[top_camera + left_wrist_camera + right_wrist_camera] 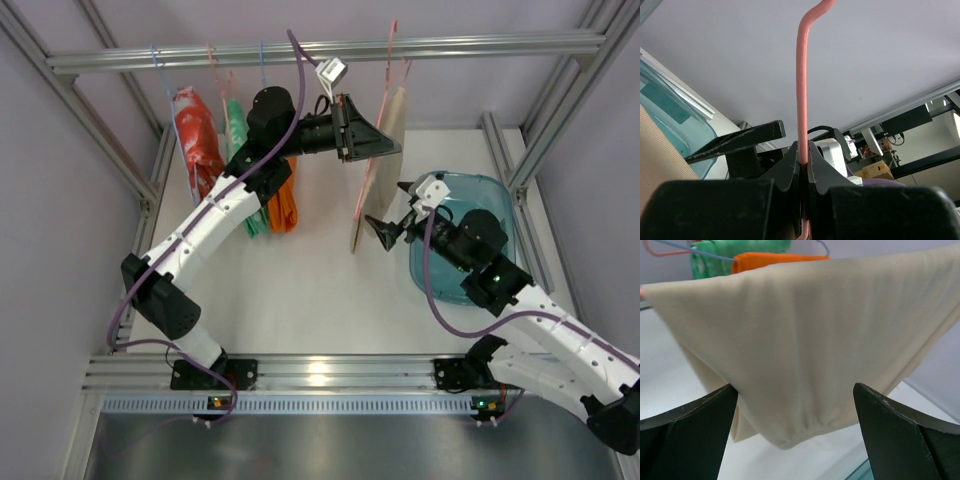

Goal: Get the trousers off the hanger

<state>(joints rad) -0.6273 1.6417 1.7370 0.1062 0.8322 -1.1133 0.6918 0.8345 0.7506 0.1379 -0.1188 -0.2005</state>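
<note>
The pale beige trousers (378,165) hang folded over a pink hanger (391,60) on the overhead rail. My left gripper (385,145) is shut on that hanger's pink wire (801,75), which runs up between the closed jaws (805,150). My right gripper (390,212) is open just right of the trousers' lower part. In the right wrist view the beige cloth (805,330) hangs between and beyond its spread fingers (690,425); the gripper (795,386) holds nothing. The orange trousers (284,205) hang on a blue hanger behind my left arm and also show in the right wrist view (775,259).
A clear teal bin (495,195) stands on the table at the right, under my right arm. A red garment (197,140) and a green garment (236,125) hang at the rail's left. Aluminium frame posts (130,165) border the table.
</note>
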